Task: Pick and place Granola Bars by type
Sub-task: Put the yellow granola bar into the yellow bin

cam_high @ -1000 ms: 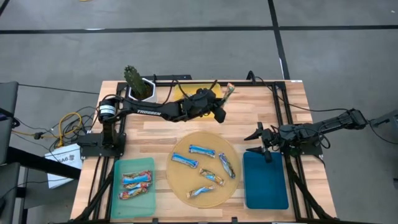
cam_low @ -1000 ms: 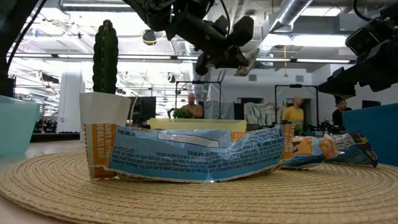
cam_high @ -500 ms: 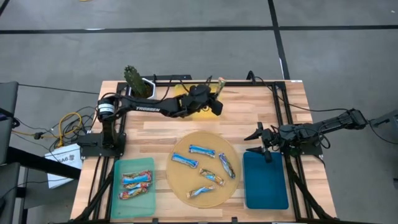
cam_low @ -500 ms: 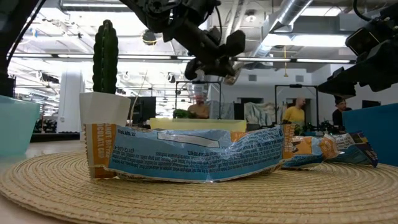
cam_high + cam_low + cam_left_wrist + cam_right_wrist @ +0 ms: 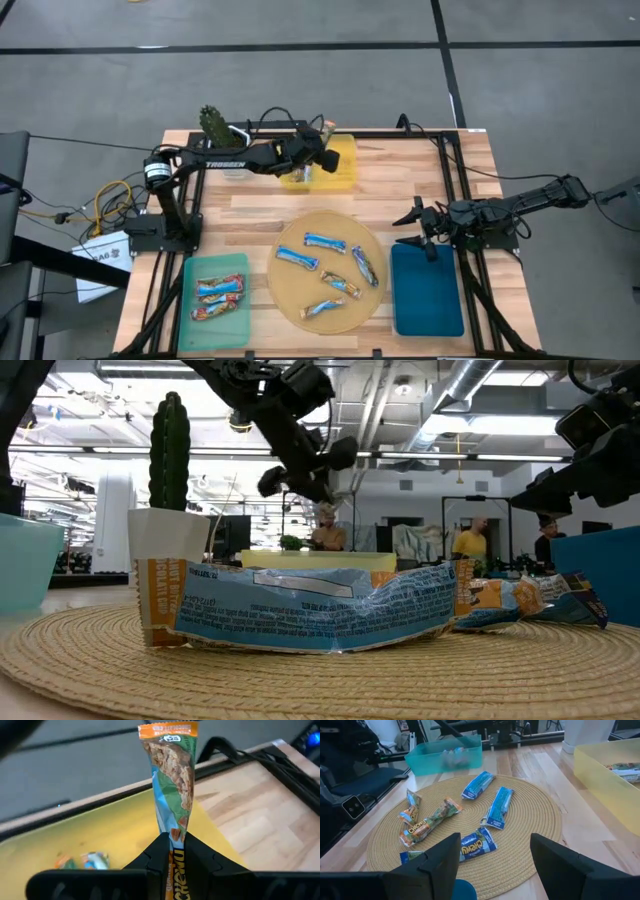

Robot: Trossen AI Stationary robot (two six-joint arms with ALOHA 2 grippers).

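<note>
At the bottom of the high view, a teal tray (image 5: 214, 290) at lower left holds several blue-and-red granola bars (image 5: 219, 288). Beside it, at lower centre, a round woven mat (image 5: 290, 290) carries five more bars (image 5: 325, 241), some blue-white, others with orange ends, scattered and apart from one another. In the low view one blue-white bar (image 5: 310, 608) lies across the mat in the foreground, filling the middle of the frame. To the right of the mat a dark blue tray (image 5: 427, 290) sits at lower right.

Just above that blue tray, at centre right, the right gripper (image 5: 414, 229) hangs over the wood, fingers spread wide with nothing between them; the right wrist view shows its two dark fingers (image 5: 436, 865) well apart above the mat.

Farther back, at upper centre, a yellow tray (image 5: 341, 165) rests on the table (image 5: 470, 170) near its far edge. The left gripper (image 5: 322, 138) hovers over this tray. Its fingers are pinched tight on a green-and-orange granola bar (image 5: 172, 775), which stands up from the fingertips (image 5: 159, 851) in the left wrist view, with the yellow tray below it and another bar (image 5: 87, 861) lying inside.

At upper left, beyond the tray, a cactus (image 5: 213, 126) stands in a white pot (image 5: 165, 550).
</note>
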